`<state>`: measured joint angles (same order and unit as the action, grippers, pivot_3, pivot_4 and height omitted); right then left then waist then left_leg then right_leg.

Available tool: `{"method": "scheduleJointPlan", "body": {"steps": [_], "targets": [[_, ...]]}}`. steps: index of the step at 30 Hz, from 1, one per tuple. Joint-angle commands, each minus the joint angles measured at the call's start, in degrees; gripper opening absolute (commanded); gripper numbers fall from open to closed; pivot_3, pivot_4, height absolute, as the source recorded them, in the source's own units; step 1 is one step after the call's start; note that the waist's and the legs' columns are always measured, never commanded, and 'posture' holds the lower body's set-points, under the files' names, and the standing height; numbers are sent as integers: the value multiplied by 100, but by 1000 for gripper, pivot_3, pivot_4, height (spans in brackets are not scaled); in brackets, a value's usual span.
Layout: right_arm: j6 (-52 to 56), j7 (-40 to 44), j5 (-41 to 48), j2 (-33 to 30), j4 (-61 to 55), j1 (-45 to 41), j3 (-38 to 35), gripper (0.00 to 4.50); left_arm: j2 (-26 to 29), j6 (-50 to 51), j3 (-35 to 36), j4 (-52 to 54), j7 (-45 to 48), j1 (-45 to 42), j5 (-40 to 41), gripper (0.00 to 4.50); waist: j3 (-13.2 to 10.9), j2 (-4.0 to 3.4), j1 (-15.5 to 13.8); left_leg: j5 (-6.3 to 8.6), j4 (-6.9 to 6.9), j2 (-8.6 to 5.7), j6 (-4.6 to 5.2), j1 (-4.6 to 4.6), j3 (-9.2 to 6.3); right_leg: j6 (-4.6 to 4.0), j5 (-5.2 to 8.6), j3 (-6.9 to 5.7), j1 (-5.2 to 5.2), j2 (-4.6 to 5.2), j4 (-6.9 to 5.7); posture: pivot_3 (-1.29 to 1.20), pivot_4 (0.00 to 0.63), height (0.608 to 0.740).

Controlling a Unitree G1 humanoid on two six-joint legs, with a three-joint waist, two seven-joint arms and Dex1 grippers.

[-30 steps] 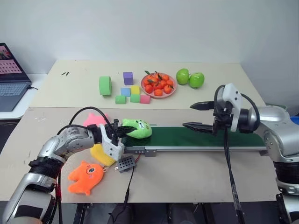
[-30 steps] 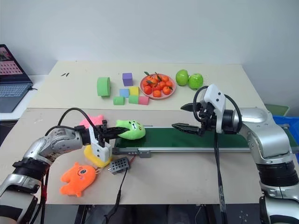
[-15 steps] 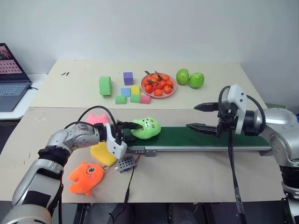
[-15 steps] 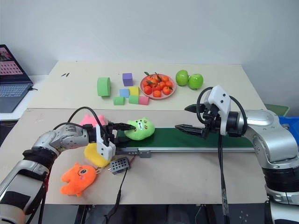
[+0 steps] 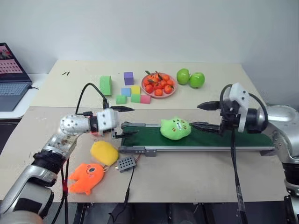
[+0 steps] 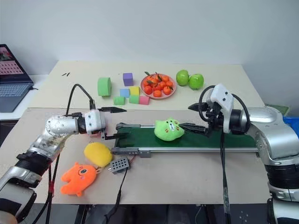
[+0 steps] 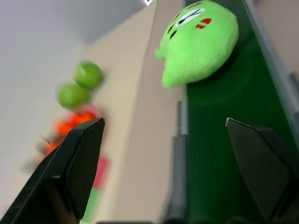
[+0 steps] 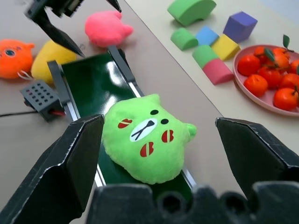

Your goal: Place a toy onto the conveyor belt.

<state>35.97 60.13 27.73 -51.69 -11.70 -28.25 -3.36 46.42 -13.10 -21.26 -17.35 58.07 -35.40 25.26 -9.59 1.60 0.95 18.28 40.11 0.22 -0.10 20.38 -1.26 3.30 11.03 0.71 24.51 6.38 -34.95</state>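
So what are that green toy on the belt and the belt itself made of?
The green toy looks like soft plush: fuzzy matte surface, rounded squashy shape, stitched or printed face. The belt looks like smooth rubber or plastic sheet with a faint sheen, in a frame that appears to be grey metal.

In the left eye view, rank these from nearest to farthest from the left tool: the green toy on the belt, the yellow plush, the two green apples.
From the left tool, open at the belt's left end:
1. Yellow plush, on the table just in front of and below the tool.
2. Green toy, farther along the conveyor belt toward the right tool.
3. Green apples, at the far side of the table.
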Motion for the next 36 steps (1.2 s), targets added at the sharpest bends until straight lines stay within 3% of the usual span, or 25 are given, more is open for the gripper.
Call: {"method": "scheduleJointPlan", "body": {"steps": [1, 8, 13, 21, 36], "targets": [[-403, 40, -428, -451, 107, 34, -186, 4500, 110, 2458, 527, 1193, 2, -110, 1129, 4409, 0, -1, -8, 1, 0, -1, 1, 0, 0, 0, 0, 1, 0, 0, 0, 0, 150, 738], [-195, 25, 89, -300, -35, -30, -560, 4500, 157, 4425, 970, 2537, 98, -386, 1774, 4409, -3, 1, 9, 9, 12, -1, 16, 4, -2, 2, 1, 2, -2, -2, 3, 0, 150, 738], [40, -249, 565, 158, -264, -25, -788, 4500, -103, 4700, 1200, 2554, -35, -632, 1574, 4409, -3, -1, 7, 8, 12, -1, 14, -12, 0, 0, 2, 8, -17, -7, 2, 0, 150, 738], [177, -345, 785, 114, -366, -111, -909, 4500, -507, 5118, 1628, 2577, -281, -904, 1590, 4409, -5, -2, -27, 7, 29, -4, 12, -5, -4, 0, 2, 8, -19, -6, -1, 0, 150, 738], [267, -452, 904, 115, -328, -312, -908, 4500, -693, 5158, 1582, 2821, -110, -1071, 1269, 4409, -5, -2, -16, 7, 29, -4, 12, -6, -3, 0, 2, 11, -18, -6, -2, 0, 150, 738]]}}
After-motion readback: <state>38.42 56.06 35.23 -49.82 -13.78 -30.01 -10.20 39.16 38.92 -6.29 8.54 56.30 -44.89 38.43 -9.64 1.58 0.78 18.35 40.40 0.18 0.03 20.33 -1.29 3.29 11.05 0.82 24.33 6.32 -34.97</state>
